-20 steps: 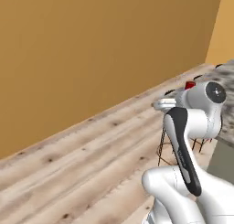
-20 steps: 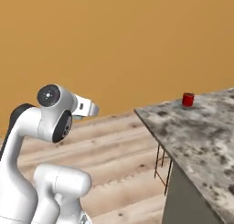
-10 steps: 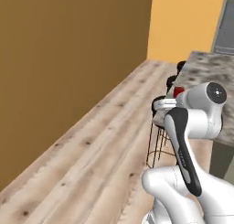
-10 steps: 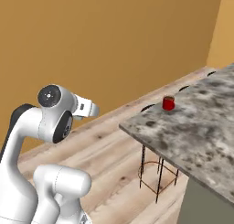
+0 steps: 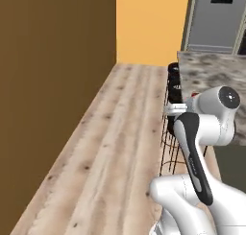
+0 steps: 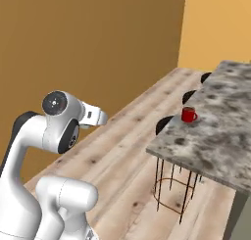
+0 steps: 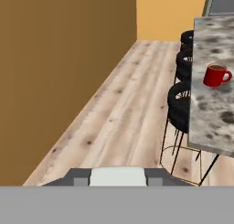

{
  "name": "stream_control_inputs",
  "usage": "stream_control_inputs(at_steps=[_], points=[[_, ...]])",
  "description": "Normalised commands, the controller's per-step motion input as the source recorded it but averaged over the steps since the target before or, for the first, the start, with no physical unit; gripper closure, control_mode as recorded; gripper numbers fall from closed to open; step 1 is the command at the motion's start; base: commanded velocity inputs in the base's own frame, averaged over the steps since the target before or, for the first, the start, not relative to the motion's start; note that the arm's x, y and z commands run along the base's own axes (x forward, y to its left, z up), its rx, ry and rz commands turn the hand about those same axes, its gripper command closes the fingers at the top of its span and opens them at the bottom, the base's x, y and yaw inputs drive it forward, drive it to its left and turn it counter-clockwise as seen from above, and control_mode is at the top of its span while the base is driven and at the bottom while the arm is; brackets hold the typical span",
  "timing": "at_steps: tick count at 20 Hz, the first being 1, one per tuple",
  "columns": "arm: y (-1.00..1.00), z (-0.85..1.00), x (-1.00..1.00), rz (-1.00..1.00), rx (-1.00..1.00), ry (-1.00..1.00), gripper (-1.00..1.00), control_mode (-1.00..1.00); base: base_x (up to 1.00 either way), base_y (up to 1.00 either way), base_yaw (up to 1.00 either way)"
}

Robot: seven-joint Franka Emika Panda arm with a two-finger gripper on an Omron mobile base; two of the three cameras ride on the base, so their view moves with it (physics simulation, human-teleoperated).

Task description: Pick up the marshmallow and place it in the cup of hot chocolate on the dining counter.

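The cup of hot chocolate (image 6: 188,115) is small and red, standing near the left edge of the dining counter (image 6: 218,138). In the hand view the cup of hot chocolate (image 7: 215,75) shows a handle and dark liquid, on the counter (image 7: 214,111) at the right. My gripper (image 6: 100,117) is held up in front of the arm, far from the counter, over the wooden floor. In the hand view the gripper (image 7: 117,174) has its dark tips apart with the white marshmallow held between them. The marshmallow is in view.
Black wire-legged stools (image 7: 181,101) line the counter's near side, with stools (image 6: 165,126) under its edge. A brown wall (image 7: 55,58) runs along the left and an orange wall (image 5: 151,23) closes the far end. A grey tall unit (image 5: 216,18) stands behind the counter (image 5: 211,70).
The whole picture has shifted: the base has turned, so the counter and cup now appear nearer and from along its length. The arm keeps the same pose.
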Motion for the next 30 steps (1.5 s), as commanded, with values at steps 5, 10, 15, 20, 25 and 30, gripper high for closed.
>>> stream_control_inputs(at_steps=[5,10,15,20,25,30], points=[[0.0,0.0,0.0,0.0,0.0,0.0,1.0,1.0,0.51,1.0,-0.54],[0.0,0.0,0.0,0.0,0.0,0.0,1.0,1.0,0.56,1.0,-0.59],[0.0,0.0,0.0,0.0,0.0,0.0,1.0,1.0,0.72,0.88,-0.6],[0.0,0.0,0.0,0.0,0.0,0.0,1.0,1.0,0.89,0.71,-0.72],[0.0,0.0,0.0,0.0,0.0,0.0,1.0,1.0,0.85,0.71,-0.75],[0.0,0.0,0.0,0.0,0.0,0.0,1.0,1.0,0.73,0.61,-0.77]])
